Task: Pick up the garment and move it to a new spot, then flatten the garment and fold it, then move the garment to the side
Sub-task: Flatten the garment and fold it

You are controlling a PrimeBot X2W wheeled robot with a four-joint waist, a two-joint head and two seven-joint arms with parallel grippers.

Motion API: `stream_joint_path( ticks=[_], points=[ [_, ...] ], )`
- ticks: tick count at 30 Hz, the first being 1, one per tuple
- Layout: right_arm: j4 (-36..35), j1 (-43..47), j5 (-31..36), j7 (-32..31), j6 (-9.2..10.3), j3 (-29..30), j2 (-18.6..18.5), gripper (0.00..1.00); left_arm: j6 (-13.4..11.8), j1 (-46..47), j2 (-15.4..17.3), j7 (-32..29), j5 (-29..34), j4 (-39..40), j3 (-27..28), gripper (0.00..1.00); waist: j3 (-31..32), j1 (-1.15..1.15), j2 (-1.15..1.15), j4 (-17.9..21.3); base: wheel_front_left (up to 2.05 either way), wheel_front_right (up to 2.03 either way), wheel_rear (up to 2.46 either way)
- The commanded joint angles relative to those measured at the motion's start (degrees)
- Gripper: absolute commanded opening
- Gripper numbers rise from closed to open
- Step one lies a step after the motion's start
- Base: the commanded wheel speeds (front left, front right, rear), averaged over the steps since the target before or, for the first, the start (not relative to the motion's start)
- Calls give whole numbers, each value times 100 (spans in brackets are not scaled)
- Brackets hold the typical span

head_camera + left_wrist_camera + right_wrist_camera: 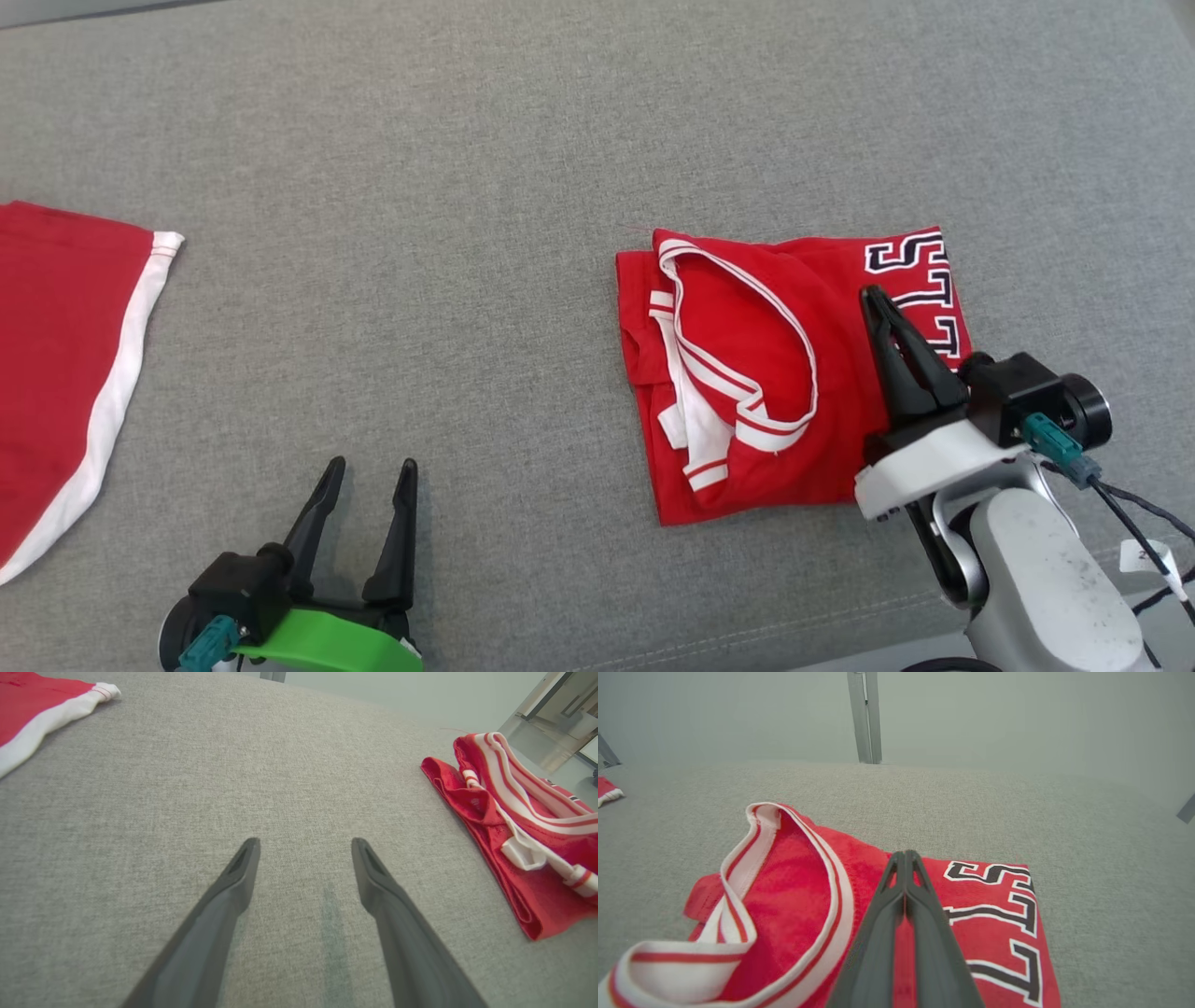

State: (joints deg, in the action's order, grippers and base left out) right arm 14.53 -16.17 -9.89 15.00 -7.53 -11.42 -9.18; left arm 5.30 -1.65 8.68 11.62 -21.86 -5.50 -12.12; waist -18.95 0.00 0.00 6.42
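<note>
The garment [747, 373] is a red jersey with white-and-red trim and black letters, lying folded into a rough rectangle on the grey fabric surface right of centre. My right gripper [873, 294] is over its right part beside the letters, fingers pressed together with nothing between them. The right wrist view shows the shut tips [906, 855] above the garment [794, 905], near its far edge. My left gripper [372, 465] stands open at the lower left, well apart from the cloth. In the left wrist view its fingers [306, 842] spread over bare fabric, and the garment [514, 826] lies off to the right.
Another red cloth with a white band [56, 355] lies at the left edge, also seen as a red cloth [42, 704] in the left wrist view. Grey fabric surface [420, 233] stretches between the two. Its front edge [840, 644] runs near my right arm.
</note>
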Motion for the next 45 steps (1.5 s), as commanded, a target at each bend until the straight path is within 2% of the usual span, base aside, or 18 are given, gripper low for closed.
stream_joint_path(
  ticks=[1,10,25,28,35,42,45],
  points=[
    [71,-39,239,21,9,119,118,0,-29,102,90,-42,31,72,9,100,-178,0,0,59,0,0,0],
    [501,-107,840,23,9,-40,362,0,-64,149,107,-128,2,187,-39,100,-280,0,0,-184,0,0,0],
    [1086,-245,1032,5,-4,-1338,476,0,-64,302,-88,74,-102,-61,-173,100,-305,0,0,-650,0,0,0],
    [1025,-227,1002,6,-3,-1536,454,0,-58,313,-107,119,-127,-129,-180,100,-267,0,0,-710,0,0,0],
    [719,-139,918,14,6,-1500,463,0,-82,259,-159,203,-178,-245,-173,100,-167,0,0,-712,0,0,0],
    [-256,117,722,14,6,-1097,452,0,-123,74,-163,276,-239,-287,-72,100,114,0,0,-511,0,0,0],
    [-688,290,617,14,6,-920,279,24,-139,-50,-139,311,-290,-267,41,100,345,0,0,-397,0,0,0]
  ],
)
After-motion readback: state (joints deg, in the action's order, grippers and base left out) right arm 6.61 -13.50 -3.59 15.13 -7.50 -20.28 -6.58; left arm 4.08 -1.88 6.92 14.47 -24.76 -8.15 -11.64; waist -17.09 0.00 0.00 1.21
